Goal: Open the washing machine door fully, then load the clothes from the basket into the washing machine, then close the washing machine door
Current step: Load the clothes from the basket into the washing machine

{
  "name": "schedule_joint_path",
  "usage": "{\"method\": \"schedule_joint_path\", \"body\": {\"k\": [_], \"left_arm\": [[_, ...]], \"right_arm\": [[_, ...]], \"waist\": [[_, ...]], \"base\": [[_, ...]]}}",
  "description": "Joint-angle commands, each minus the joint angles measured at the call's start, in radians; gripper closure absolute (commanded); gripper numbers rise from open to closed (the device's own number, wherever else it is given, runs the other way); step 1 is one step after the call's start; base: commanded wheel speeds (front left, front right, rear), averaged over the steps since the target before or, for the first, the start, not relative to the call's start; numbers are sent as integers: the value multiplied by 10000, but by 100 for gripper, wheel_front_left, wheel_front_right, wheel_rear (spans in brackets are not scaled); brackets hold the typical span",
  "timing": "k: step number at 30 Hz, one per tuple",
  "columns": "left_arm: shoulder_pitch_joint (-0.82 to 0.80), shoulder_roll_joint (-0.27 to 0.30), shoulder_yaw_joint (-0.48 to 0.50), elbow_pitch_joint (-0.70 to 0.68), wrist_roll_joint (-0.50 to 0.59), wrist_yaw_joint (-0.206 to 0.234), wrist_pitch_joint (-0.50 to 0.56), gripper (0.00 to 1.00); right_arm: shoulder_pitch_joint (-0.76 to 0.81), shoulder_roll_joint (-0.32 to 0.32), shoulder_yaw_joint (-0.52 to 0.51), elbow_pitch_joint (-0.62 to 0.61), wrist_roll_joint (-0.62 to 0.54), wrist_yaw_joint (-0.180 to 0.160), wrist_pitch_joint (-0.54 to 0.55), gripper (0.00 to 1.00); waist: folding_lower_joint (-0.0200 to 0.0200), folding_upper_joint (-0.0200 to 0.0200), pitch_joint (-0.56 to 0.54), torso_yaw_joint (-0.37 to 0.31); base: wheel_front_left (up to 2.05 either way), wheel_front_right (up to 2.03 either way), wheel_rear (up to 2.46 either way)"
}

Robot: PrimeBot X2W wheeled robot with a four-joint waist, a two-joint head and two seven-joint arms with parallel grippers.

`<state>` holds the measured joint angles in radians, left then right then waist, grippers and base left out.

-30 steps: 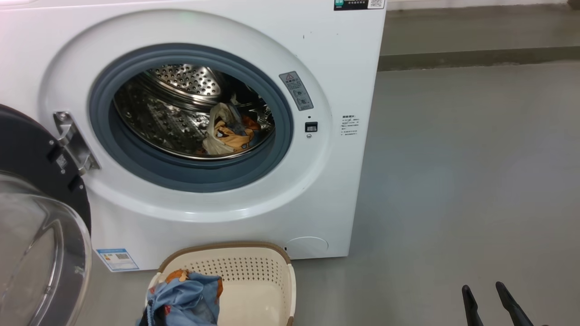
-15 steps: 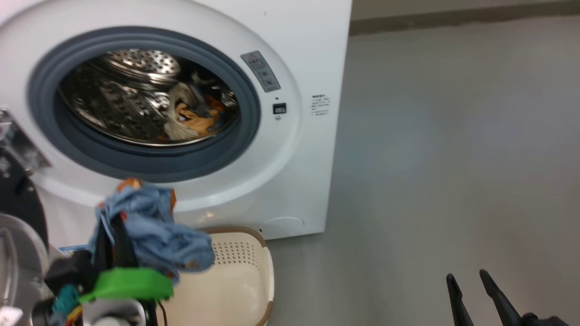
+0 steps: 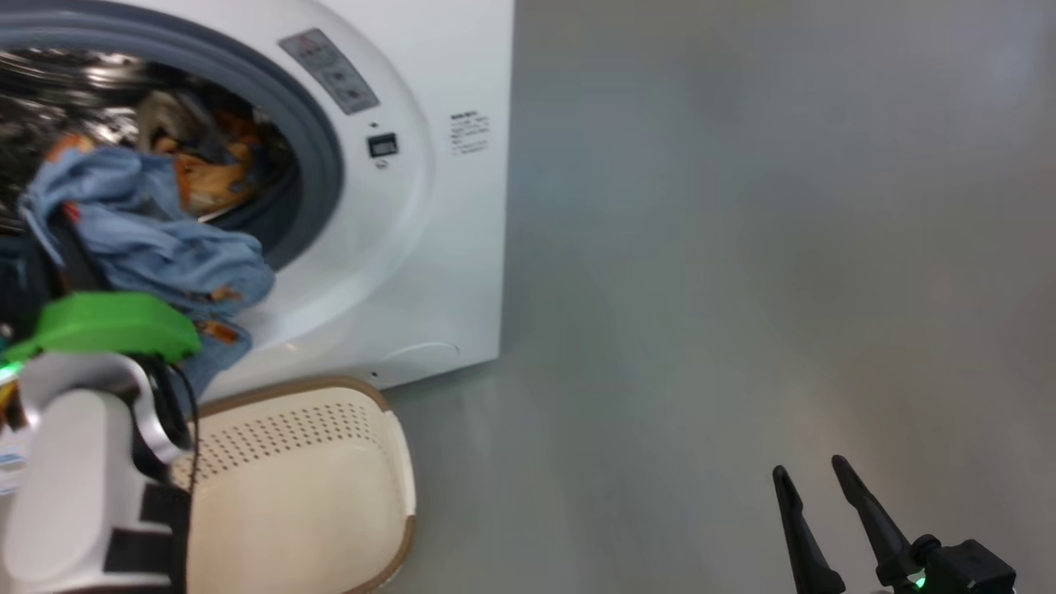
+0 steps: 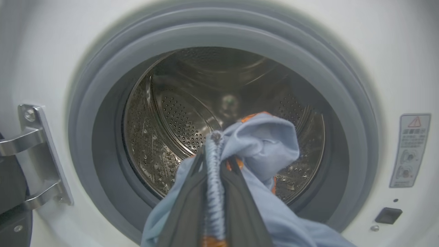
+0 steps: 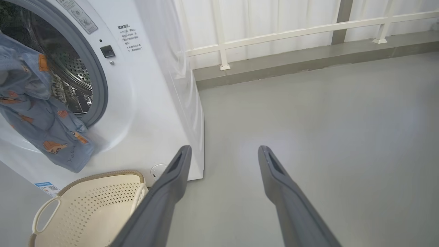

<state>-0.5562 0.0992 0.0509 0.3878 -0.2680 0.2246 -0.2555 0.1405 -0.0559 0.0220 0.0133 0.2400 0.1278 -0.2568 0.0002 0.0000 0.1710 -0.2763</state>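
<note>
My left gripper (image 4: 215, 154) is shut on a light blue garment (image 4: 264, 144) of the clothes and holds it up in front of the washing machine (image 3: 445, 247), facing the open steel drum (image 4: 178, 116). The garment hangs over the lower gasket (image 5: 34, 113). Orange and cream clothes (image 3: 206, 173) lie inside the drum. Below on the floor stands the cream basket (image 3: 330, 462), with nothing visible in it. A dark edge of the washing machine door (image 4: 10, 195) shows by the metal hinge (image 4: 31, 154); the door stands open. My right gripper (image 3: 813, 478) is open and holds nothing, well above the floor to the right.
Grey floor (image 3: 742, 247) stretches to the right of the machine. A white railing (image 5: 291, 32) on a low kerb runs behind the machine. The door latch slot (image 4: 387, 215) sits on the right of the opening.
The head camera has swung, shifting the machine left in view. My left gripper has lifted the blue garment out of the basket up to the drum opening. The right gripper stays open.
</note>
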Motion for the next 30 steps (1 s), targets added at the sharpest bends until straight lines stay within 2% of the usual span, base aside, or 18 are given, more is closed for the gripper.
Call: {"method": "schedule_joint_path", "body": {"k": [1,9,19,23,25,30], "left_arm": [[-585,444,367,52,145,27,-63,100],[-2478,1166,1030,1396,677,-56,-63,100],[-4435,1881,1076,2696,1457,-305,-63,100],[-5325,2116,947,2986,1637,-576,-63,100],[-5836,2241,815,3080,1719,-851,-63,100],[-7226,2298,877,2671,1626,-1255,-63,100]], "right_arm": [[-322,-101,316,-195,62,29,-49,0],[-616,-254,809,-200,177,29,-49,0],[-865,-374,986,-302,279,29,-49,0],[-893,-379,1249,-442,309,29,-49,0],[-894,-364,1305,-572,363,29,-49,0],[-923,-337,1363,-807,494,29,-49,0]], "waist": [[-2,0,959,-858],[-2,0,2671,-1357],[-2,0,4184,-1443],[-2,0,4611,-1420],[-2,0,4833,-1416],[-2,0,5337,-1409]], "base": [[0,0,0],[0,0,0],[0,0,0],[0,0,0],[0,0,0],[0,0,0]]}}
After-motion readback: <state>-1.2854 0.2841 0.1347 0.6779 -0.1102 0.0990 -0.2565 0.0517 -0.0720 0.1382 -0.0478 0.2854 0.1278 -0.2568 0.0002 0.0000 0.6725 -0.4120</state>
